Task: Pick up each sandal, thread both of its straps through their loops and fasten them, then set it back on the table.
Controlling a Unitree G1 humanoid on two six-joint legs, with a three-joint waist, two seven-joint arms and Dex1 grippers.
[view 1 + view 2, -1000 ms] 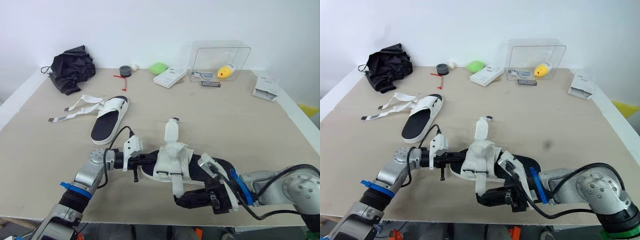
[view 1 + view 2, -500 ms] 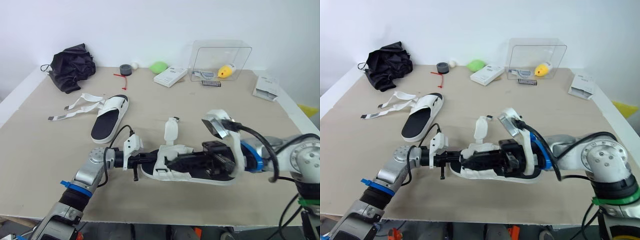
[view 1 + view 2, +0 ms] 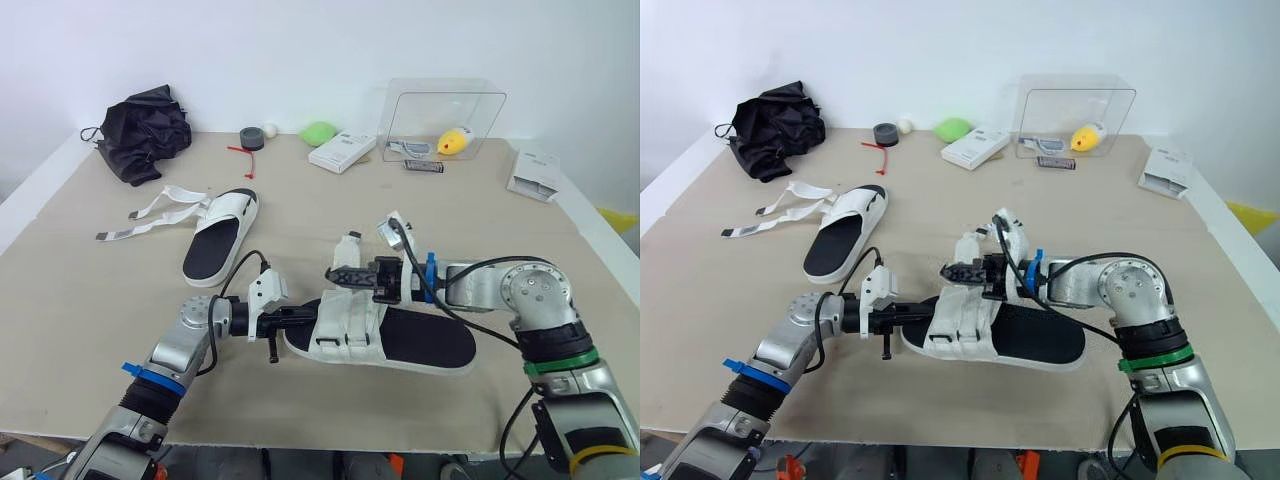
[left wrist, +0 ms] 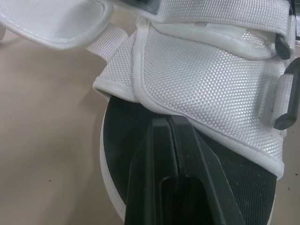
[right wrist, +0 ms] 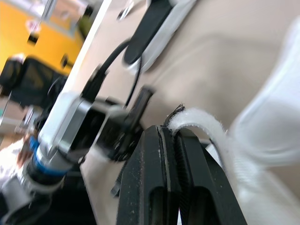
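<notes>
Since half a second ago the right gripper (image 3: 335, 274) has lifted off the near sandal's (image 3: 420, 345) footbed. It now hovers above the far edge of the upper, its fingers pinched tight on the free strap (image 5: 197, 119), which arches up out of them. The left gripper (image 4: 168, 125) has stayed put, fingers closed, tips on the insole at the sandal's toe end. The sandal lies flat on the table (image 3: 500, 230), nearer the robot than the far sandal (image 3: 220, 238) and to that one's right.
</notes>
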